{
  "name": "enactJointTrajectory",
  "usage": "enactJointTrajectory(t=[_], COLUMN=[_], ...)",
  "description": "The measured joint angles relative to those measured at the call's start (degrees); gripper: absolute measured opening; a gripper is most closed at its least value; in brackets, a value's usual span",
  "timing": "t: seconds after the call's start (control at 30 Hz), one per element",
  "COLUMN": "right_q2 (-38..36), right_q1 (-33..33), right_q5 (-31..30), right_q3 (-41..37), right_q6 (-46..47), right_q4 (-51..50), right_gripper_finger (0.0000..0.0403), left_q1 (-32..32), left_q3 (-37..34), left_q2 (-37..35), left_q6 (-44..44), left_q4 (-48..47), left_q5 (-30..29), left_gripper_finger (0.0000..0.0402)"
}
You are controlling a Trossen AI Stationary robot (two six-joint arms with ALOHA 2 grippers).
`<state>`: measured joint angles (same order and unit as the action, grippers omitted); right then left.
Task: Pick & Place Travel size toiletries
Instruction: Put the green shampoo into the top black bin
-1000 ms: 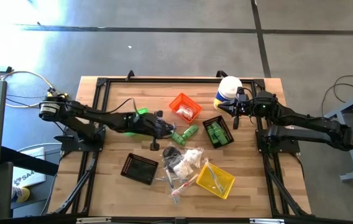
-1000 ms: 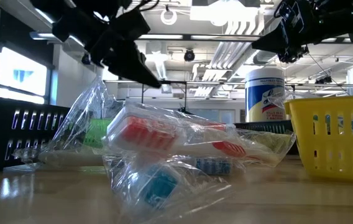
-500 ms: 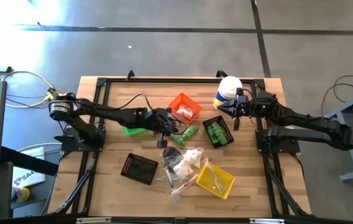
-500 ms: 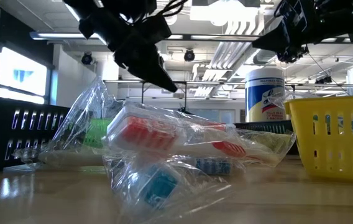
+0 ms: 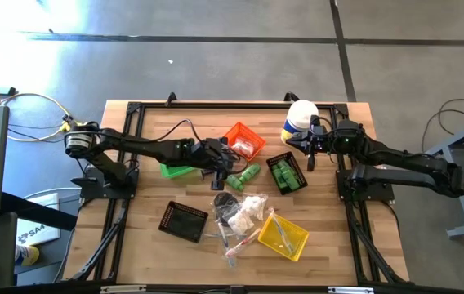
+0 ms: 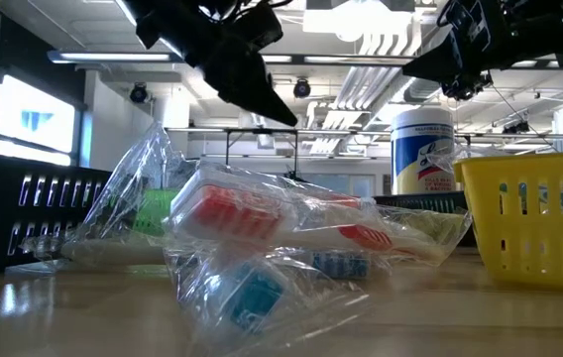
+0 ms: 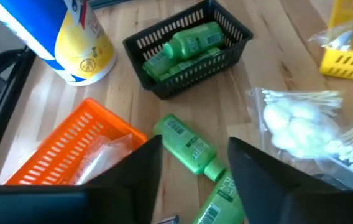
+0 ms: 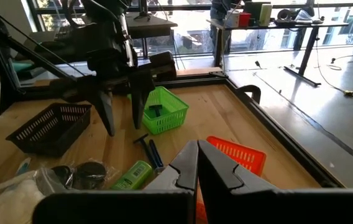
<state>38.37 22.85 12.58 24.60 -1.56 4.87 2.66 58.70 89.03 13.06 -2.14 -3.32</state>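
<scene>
Two green mini bottles (image 7: 192,149) lie flat on the wood between the orange bin (image 5: 243,140) and the dark bin (image 5: 286,173), which holds more green bottles. My left gripper (image 7: 195,142) hangs open above them, a finger on either side in its wrist view, touching nothing. A thin dark blue piece (image 8: 146,148) lies on the table below the left gripper (image 8: 123,99). White packets and clear-wrapped sticks (image 5: 244,211) are piled near the table's middle. My right gripper (image 8: 197,158) waits shut beside the white canister (image 5: 299,118).
A green bin (image 5: 175,169) stands left of the left gripper, a black bin (image 5: 183,220) toward the near left, and a yellow bin (image 5: 283,235) at the near right. Black frame rails run along the table's edges.
My left gripper has travelled toward the table's right edge, from beside the green bin to above the loose green bottles by the orange bin, and it has risen a little in the low view.
</scene>
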Motion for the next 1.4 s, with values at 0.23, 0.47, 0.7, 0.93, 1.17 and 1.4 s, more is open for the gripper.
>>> enactJointTrajectory(t=[0.23, 0.47, 0.7, 0.93, 1.17, 1.4], right_q2=[0.0, 0.0, 0.0, 0.0, 0.0, 0.0], right_q1=[0.0, 0.0, 0.0, 0.0, 0.0, 0.0], right_q5=[0.0, -0.4, -0.4, -0.4, -0.4, -0.4], right_q3=[0.0, 0.0, 0.0, 0.0, 0.0, 0.0], right_q6=[0.0, 0.0, 0.0, 0.0, -0.2, -0.2], right_q4=[0.0, 0.0, 0.1, 0.1, 0.1, 0.1], right_gripper_finger=[0.0002, 0.0002, 0.0003, 0.0003, 0.0003, 0.0003], left_q1=[0.0, 0.0, 0.0, 0.0, 0.0, 0.0], left_q3=[0.0, 0.0, 0.0, 0.0, 2.1, 3.4], left_q2=[0.0, 0.4, 3.1, 4.2, 4.3, 10.0], left_q6=[0.0, 0.6, 1.6, 1.5, 1.5, 1.6], left_q4=[-0.6, -0.4, -1.4, -1.5, -5.7, -7.1], left_q5=[-0.1, 1.5, 2.8, 3.6, 5.5, 5.3], left_gripper_finger=[0.0261, 0.0273, 0.0273, 0.0273, 0.0273, 0.0273])
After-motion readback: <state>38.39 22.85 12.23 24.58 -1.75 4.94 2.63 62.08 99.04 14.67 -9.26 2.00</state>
